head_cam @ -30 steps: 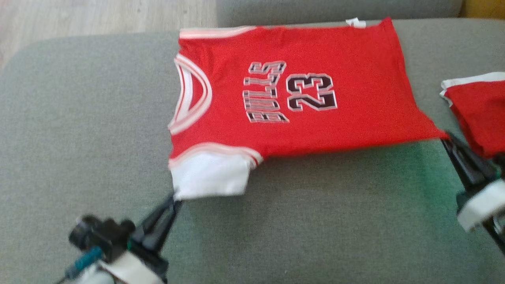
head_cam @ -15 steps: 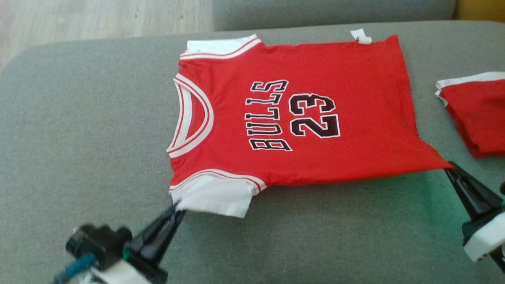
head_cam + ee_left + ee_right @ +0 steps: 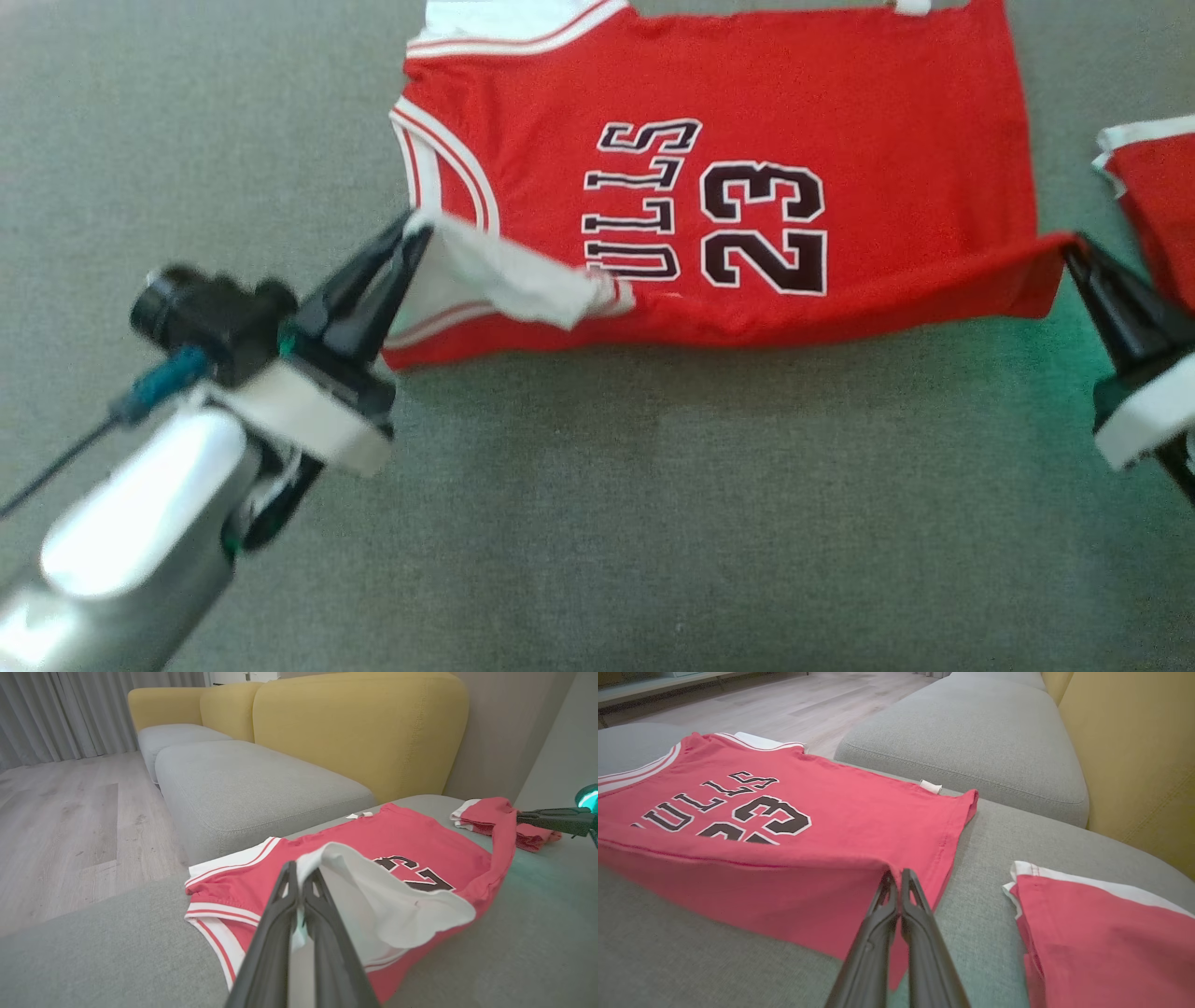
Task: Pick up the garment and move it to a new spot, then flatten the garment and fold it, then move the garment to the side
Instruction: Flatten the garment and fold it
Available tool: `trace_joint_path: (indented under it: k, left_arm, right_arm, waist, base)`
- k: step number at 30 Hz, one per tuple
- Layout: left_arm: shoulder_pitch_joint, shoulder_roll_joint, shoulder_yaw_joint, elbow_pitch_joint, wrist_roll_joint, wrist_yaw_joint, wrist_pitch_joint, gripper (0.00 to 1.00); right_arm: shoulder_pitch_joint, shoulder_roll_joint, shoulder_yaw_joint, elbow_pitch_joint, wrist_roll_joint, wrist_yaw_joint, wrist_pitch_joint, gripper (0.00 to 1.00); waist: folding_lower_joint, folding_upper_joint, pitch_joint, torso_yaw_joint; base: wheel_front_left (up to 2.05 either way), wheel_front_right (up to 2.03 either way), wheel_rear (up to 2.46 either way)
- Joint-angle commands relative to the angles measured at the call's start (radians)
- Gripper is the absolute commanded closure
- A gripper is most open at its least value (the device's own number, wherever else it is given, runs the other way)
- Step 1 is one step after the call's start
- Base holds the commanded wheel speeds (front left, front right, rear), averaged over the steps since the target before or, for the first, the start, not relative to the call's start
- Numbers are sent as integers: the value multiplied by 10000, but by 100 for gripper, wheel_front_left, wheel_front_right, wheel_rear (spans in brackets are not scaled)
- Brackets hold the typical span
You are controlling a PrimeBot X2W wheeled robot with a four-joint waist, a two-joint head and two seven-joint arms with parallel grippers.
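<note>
On grey cushion (image 3: pixel 653 513): jersey (image 3: pixel 747 112) lies print-up; left pincer (image 3: pixel 415 226) pinched shut on white sleeve (image 3: pixel 495 271), holding it up over the collar end; right pincer (image 3: pixel 1074 245) shut on hem corner (image 3: pixel 1041 266), near edge lifted between them. Second red garment (image 3: pixel 1158 215) just beside right pincer.

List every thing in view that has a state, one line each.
Jersey: far part flat on the grey cushion, print up; near edge raised and curling over.
Left gripper: shut on the jersey's white sleeve.
Right gripper: shut on the jersey's hem corner.
Second red garment: lying on the cushion, apart from the jersey, ungripped.
</note>
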Motion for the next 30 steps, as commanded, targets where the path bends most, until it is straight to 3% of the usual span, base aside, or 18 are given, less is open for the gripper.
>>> trace_joint_path:
  k: [1, 12, 13, 14, 15, 16, 17, 22, 30]
  left_arm:
    - [-876, 125, 528, 202, 180, -160, -39, 100]
    - [-2678, -590, 524, 2291, 747, -603, -611, 100]
    - [-2741, -672, 520, 2454, 741, -627, -659, 100]
    - [-2741, -672, 520, 2454, 741, -627, -659, 100]
    - [-2786, -749, 541, 2621, 730, -630, -717, 80]
    - [-2800, -837, 586, 2780, 688, -622, -780, 36]
    - [-2787, -918, 628, 2909, 663, -616, -856, 0]
    - [-1982, -1269, 927, 3196, 481, -185, -1111, 0]
    - [566, -2082, 1727, 3288, -395, 817, -1192, 0]
  right_arm:
    - [-450, -395, 220, 75, 148, -7, -30, 100]
    - [-2455, -177, 1284, 1443, 424, -7, -501, 100]
    - [-2561, -108, 1325, 1576, 488, -7, -547, 73]
    - [-2561, -108, 1325, 1576, 488, -7, -547, 73]
    - [-2663, -43, 1353, 1709, 528, -7, -596, 2]
    - [-2753, 26, 1365, 1822, 553, -7, -654, 0]
    - [-2811, 109, 1365, 1917, 592, -7, -709, 0]
    - [-2707, 515, 1107, 2100, 600, -7, -849, 0]
    - [-1453, 1429, -678, 1536, 315, -7, -859, 0]
  waist:
    - [-3, 0, 356, 1]
    - [-3, 0, 1176, -10]
    - [-3, 0, 1196, -6]
    - [-3, 0, 1196, -6]
    - [-3, 0, 1212, -2]
    - [-3, 0, 1213, 0]
    - [-3, 0, 1194, 1]
    - [-3, 0, 846, -37]
    - [-3, 0, 330, -200]
  base:
    - [0, 0, 0]
    - [0, 0, 0]
    - [0, 0, 0]
    - [0, 0, 0]
    - [0, 0, 0]
    - [0, 0, 0]
    - [0, 0, 0]
    - [0, 0, 0]
    - [0, 0, 0]
